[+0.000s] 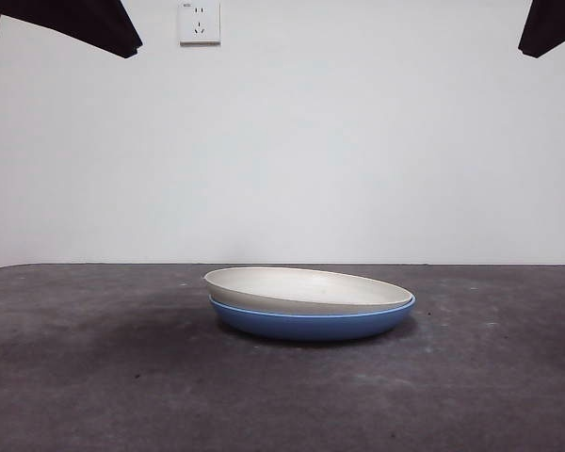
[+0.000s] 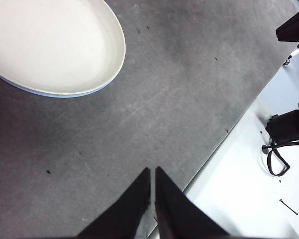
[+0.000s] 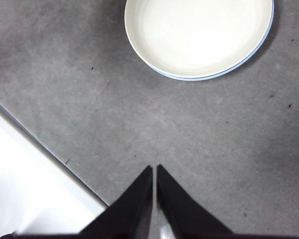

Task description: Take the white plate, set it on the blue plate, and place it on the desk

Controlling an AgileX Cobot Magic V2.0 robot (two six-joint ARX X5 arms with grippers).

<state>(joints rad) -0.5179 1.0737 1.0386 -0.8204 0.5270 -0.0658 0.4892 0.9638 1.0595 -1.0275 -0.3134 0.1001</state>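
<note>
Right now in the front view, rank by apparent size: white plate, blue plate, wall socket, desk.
1. desk
2. and 3. white plate and blue plate: stacked, about equal in width, so unranked
4. wall socket, though it sits farther back

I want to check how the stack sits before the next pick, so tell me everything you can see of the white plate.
The white plate is a wide, shallow, round dish, cream-white with a smooth matte look and a low sloping rim. It is empty. It lies nested in the blue plate, slightly tilted, one side of its rim riding higher in the front view. Only a thin blue edge shows around it in the wrist views. The stack rests on the desk. Neither the left gripper nor the right gripper touches it.
</note>
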